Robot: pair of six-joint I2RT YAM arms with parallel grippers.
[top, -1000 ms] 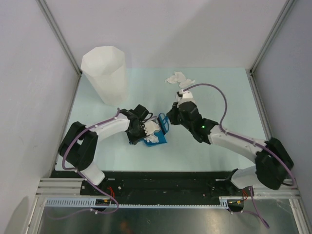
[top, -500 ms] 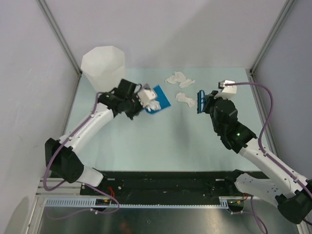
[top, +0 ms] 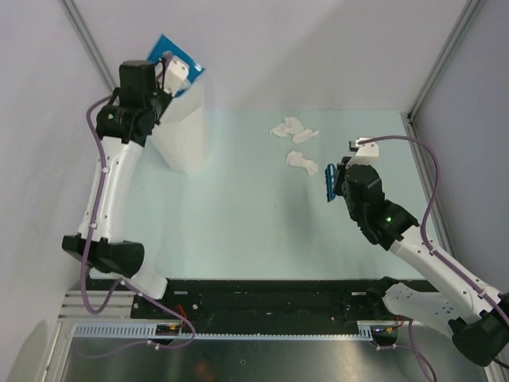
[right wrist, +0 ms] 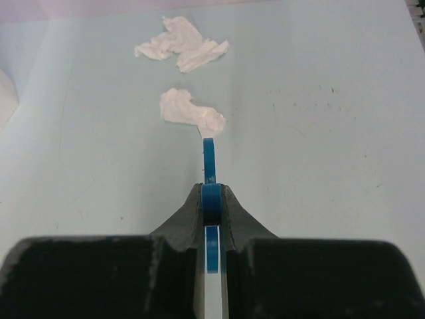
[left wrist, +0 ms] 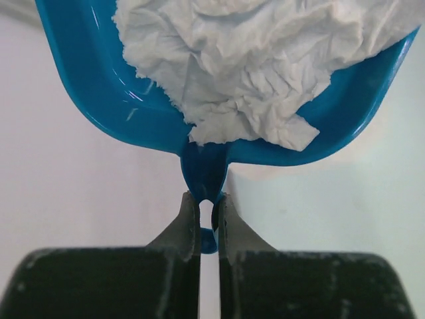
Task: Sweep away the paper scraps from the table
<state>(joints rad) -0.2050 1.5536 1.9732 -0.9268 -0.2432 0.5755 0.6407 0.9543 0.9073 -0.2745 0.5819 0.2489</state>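
Observation:
My left gripper (top: 163, 72) is raised high at the back left, shut on the handle of a blue dustpan (top: 180, 59) held over the tall white bin (top: 183, 131). In the left wrist view the gripper (left wrist: 206, 201) pinches the handle, and the dustpan (left wrist: 99, 93) holds a crumpled white paper wad (left wrist: 246, 66). My right gripper (top: 337, 181) is shut on a small blue brush (top: 328, 184) above the mint-green table (top: 238, 215). Paper scraps lie ahead of it: one wad (top: 301, 161) close by and a small cluster (top: 292, 128) farther back. They also show in the right wrist view, near wad (right wrist: 190, 113) and cluster (right wrist: 182, 45).
Grey walls with metal posts close in the table on the left, back and right. The white bin stands at the table's back left corner. The arm bases and a black rail run along the near edge.
My left arm has lifted the loaded dustpan from the table's middle up and back left, over the bin. My right arm has drawn back to the right with the brush.

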